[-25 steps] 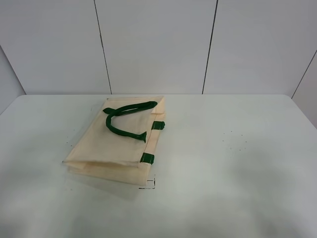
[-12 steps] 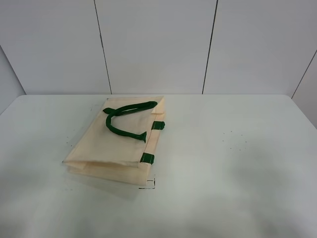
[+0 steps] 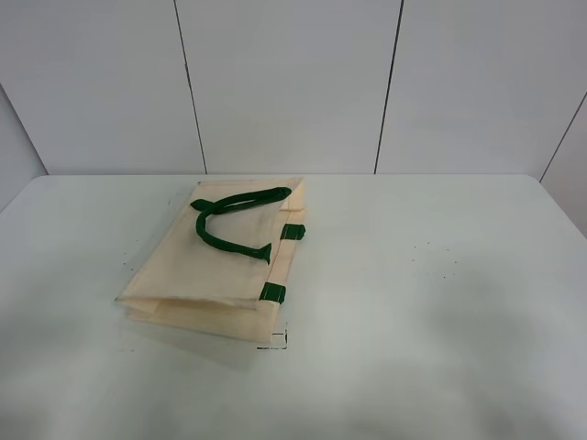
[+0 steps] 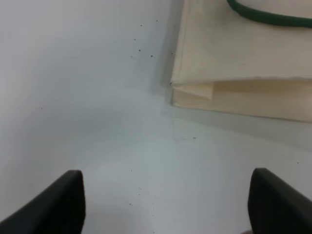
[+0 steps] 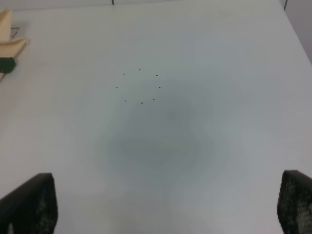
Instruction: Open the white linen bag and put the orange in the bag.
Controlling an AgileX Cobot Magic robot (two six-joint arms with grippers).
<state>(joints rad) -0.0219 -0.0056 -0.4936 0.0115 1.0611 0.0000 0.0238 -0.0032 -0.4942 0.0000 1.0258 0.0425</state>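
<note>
The white linen bag [image 3: 220, 261] lies flat and folded on the table, left of centre, with its green handle [image 3: 229, 220] looped on top and green tabs [image 3: 272, 292] along its right rim. Its near corner shows in the left wrist view [image 4: 234, 73], and a corner with a green tab shows in the right wrist view [image 5: 9, 48]. The orange is out of view. My left gripper [image 4: 168, 200] is open above bare table, short of the bag's corner. My right gripper [image 5: 168, 204] is open over bare table to the bag's right. Neither gripper shows in the exterior high view.
The white table [image 3: 440, 302] reaches to a panelled grey wall [image 3: 293, 82] at the back. Small dark specks [image 5: 141, 87] mark the tabletop right of the bag. A small printed corner mark [image 3: 278, 341] sits at the bag's near edge.
</note>
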